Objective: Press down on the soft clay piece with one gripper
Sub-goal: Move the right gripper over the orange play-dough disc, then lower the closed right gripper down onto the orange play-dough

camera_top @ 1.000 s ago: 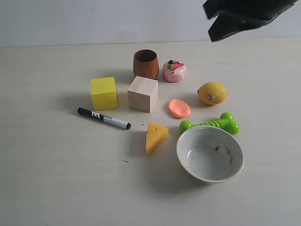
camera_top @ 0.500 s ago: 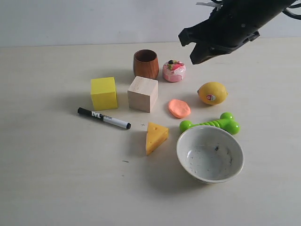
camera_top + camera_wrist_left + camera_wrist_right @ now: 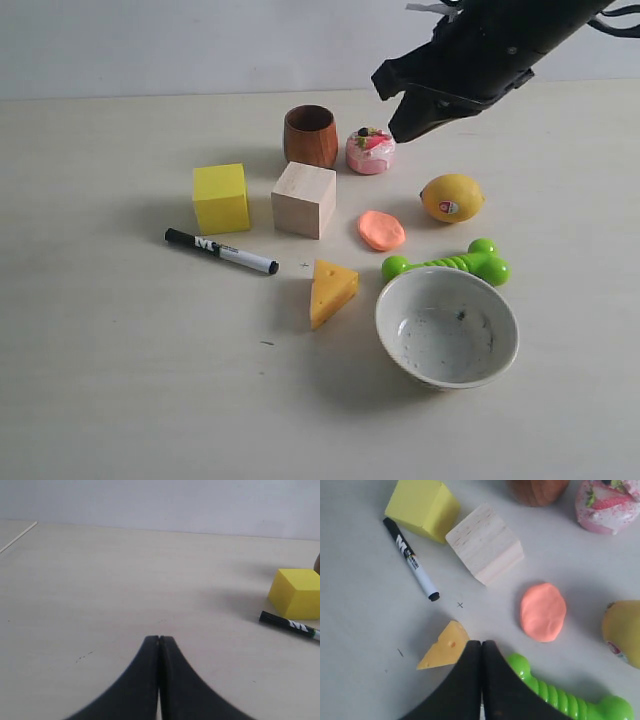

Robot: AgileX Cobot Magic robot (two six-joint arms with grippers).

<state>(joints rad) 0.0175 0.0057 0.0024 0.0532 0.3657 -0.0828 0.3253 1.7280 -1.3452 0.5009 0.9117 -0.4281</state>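
The soft clay piece [image 3: 381,230] is a flat salmon-orange oval lying on the table between the wooden cube and the lemon; its surface looks smooth [image 3: 543,611]. My right gripper [image 3: 398,126] hangs in the air above the pink toy cake, well above the clay and apart from it. In the right wrist view its black fingers [image 3: 481,643] are pressed together with nothing between them, and the clay lies a little ahead of the tips. My left gripper [image 3: 159,639] is shut and empty over bare table, far from the clay.
Around the clay stand a wooden cube [image 3: 304,199], a lemon [image 3: 452,197], a pink toy cake [image 3: 370,151], a green bone toy [image 3: 447,264] and a cheese wedge [image 3: 332,291]. A white bowl [image 3: 446,371], brown cup [image 3: 310,135], yellow cube [image 3: 220,198] and marker [image 3: 221,251] lie farther off.
My right arm has come down and leftward from the top right corner, its tip now nearer the toy cake. The objects have not moved.
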